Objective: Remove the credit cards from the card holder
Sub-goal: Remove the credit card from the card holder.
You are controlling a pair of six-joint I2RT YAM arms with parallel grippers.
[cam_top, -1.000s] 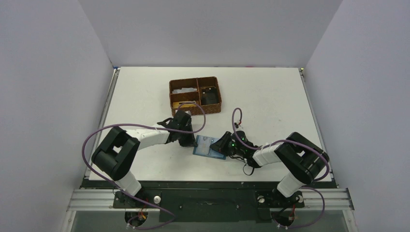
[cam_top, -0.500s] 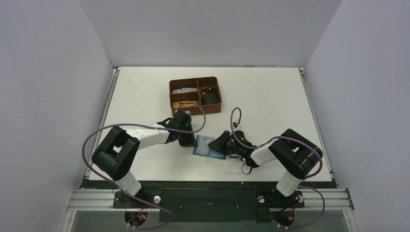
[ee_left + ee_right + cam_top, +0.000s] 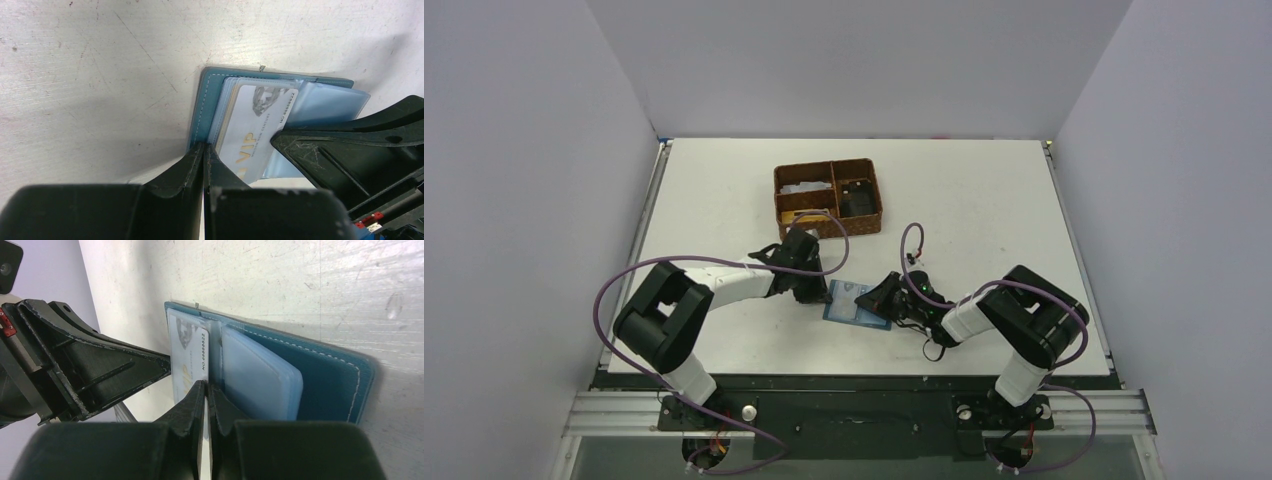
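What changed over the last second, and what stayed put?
The right tool slid a little left, further over the open card holder, its elbow pulling in, nearly all of it in the first half second. The left tool, card holder and basket stayed put.

Left arm (image 3: 724,285) and right arm (image 3: 984,315) pair white tubular links with blocky black joints. Purple cables (image 3: 624,275) loop alongside. Black jaws look scuffed.

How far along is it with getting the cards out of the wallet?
Done: the card holder lies open on the table. In hand: left jaws pinch its edge, right jaws look shut on the white VIP card, still in its sleeve. Left: every card; none lies out yet.
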